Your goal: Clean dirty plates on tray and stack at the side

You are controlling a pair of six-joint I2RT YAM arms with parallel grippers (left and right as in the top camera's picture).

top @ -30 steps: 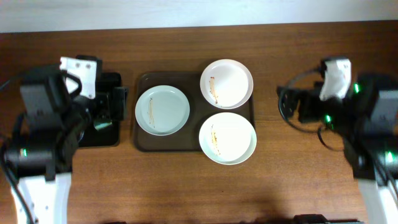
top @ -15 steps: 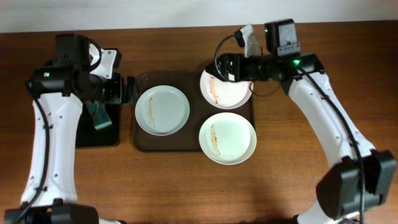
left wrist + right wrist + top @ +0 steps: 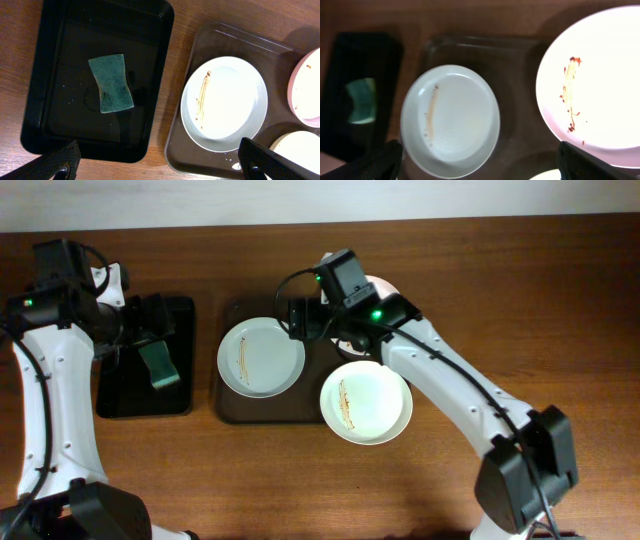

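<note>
My left fingers (image 3: 50, 162) and right fingers (image 3: 375, 162) gape empty — a crooked pinch could skid the streaked round white plate (image 3: 450, 125).

left plate (image 3: 261, 357); front plate (image 3: 366, 401); back plate (image 3: 590, 85): white, brown-streaked, flat; tray (image 3: 235, 408): dark brown, holds all

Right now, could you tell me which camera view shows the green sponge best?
The left wrist view: the green sponge lies whole and sharp in the black tray. Overhead shows it small. The right wrist view catches only a dim blur near its left edge.
</note>
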